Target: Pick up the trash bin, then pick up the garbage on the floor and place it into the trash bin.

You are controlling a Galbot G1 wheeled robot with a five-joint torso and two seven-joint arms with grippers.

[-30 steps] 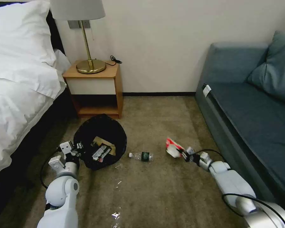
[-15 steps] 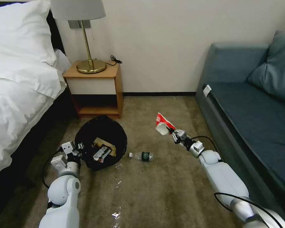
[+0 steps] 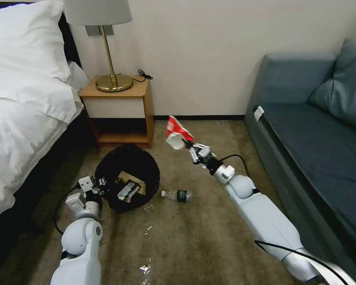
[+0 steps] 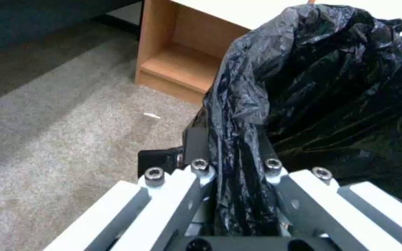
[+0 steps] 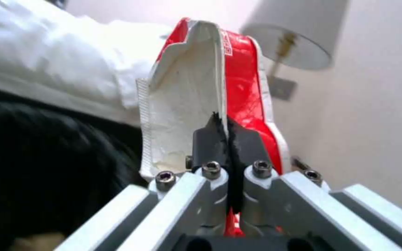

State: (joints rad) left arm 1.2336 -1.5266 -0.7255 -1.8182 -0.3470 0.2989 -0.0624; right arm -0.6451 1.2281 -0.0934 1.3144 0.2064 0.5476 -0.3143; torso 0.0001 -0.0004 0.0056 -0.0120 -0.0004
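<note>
Head view: the right gripper (image 3: 189, 147) is held raised above the carpet, jaws clamped on the red-and-white wrapper (image 3: 177, 132), which stands up and away from the fingertips toward the far wall. The trash bin (image 3: 127, 176) is recorded to the left of and nearer than that wrapper, close to the nightstand (image 3: 118, 113); its black liner (image 4: 303, 87) is pinched at the near-left rim by the left gripper (image 3: 95, 187), jaws closed on the folded plastic. Dark and tan litter is seen lying inside the bin. The clear bottle (image 3: 177, 194) is noted on the carpet just right of the bin, its long axis running left to right, cap toward the bin. Judgement: the wrapper is not yet over the bin opening; a leftward and nearer travel of the right arm is called for before release.
</note>
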